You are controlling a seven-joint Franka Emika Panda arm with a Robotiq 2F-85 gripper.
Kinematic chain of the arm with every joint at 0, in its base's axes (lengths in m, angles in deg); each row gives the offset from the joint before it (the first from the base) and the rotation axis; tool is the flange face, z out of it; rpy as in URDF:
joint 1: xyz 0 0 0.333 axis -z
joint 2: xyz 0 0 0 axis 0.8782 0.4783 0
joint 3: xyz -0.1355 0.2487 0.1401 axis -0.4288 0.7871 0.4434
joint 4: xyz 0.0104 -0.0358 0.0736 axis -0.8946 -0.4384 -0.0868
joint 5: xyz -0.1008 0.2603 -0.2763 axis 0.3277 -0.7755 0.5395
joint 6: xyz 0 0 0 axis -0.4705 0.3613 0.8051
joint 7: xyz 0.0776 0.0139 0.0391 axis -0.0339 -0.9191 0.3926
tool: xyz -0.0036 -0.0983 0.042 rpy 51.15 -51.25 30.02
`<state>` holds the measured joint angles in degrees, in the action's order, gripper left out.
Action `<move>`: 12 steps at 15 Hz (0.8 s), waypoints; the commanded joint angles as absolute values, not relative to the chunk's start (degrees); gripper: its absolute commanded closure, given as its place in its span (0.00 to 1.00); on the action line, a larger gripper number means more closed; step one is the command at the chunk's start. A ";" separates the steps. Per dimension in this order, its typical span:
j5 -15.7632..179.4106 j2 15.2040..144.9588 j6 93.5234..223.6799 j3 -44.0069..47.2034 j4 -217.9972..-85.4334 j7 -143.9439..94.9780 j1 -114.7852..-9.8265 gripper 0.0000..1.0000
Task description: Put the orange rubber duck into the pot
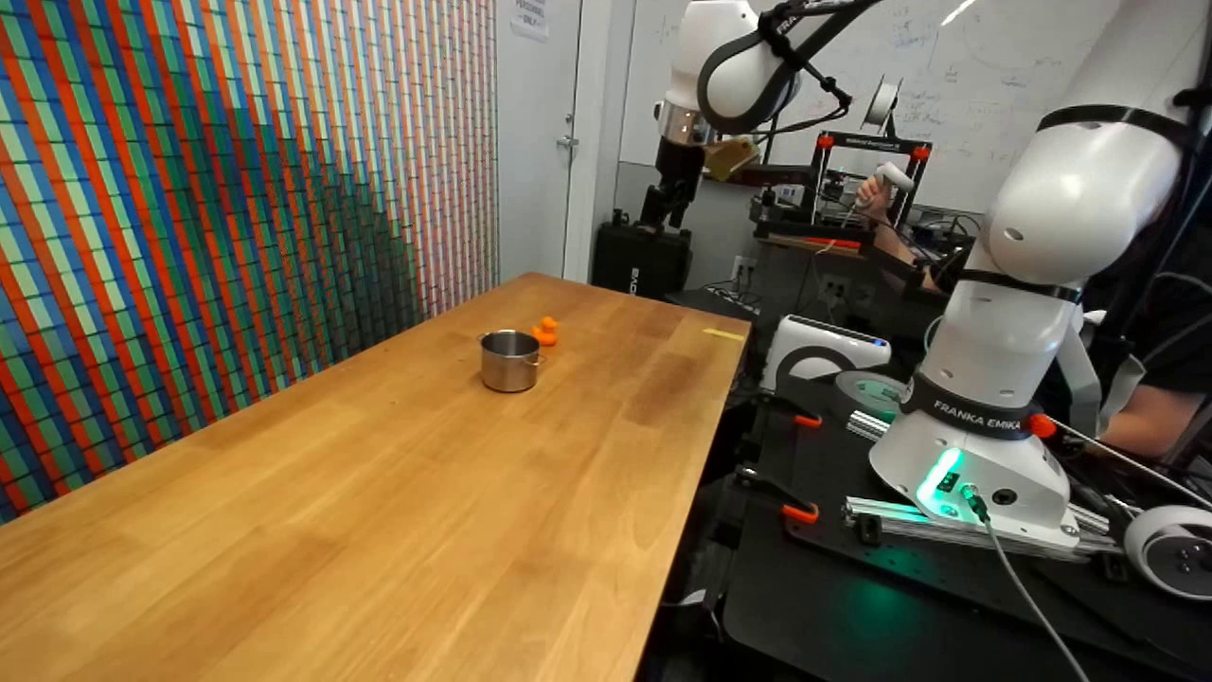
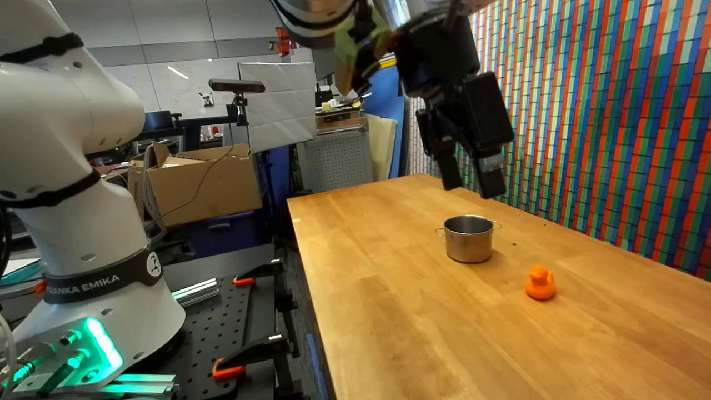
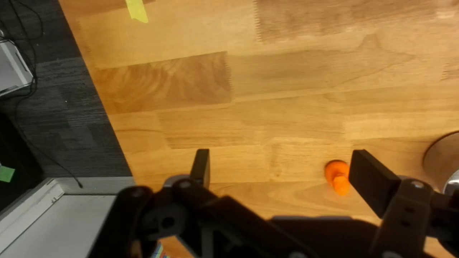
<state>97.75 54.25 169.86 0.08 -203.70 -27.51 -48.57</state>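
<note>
The orange rubber duck [image 1: 545, 332] stands upright on the wooden table; it also shows in an exterior view [image 2: 540, 283] and in the wrist view [image 3: 337, 175]. The pot [image 1: 509, 362], shiny grey metal with thin side handles, stands upright near the duck, apart from it, also in an exterior view [image 2: 469, 244]. Only part of the pot [image 3: 441, 156] shows at the wrist view's right edge. My gripper [image 2: 472, 186] is high above the table, also in an exterior view [image 1: 668, 213]. In the wrist view its fingers [image 3: 279, 161] are wide apart and empty; the duck appears beside the right fingertip, well below it.
The wooden table [image 1: 426, 493] runs along a colourful striped wall [image 2: 600, 139]. A yellow tape strip [image 1: 724, 334] lies near the table's edge. The robot base [image 1: 975, 474] and orange-tipped clamps [image 2: 239, 361] are on a black stand beside the table.
</note>
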 commanded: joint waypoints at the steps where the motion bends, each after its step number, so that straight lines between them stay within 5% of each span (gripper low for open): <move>1: 95.58 68.39 169.96 1.17 -193.20 -26.89 -52.18 0.00; 12: 87.91 101.54 166.98 3.38 -163.29 -31.06 -56.63 0.00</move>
<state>91.12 94.15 169.47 2.37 -172.78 -28.15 -56.68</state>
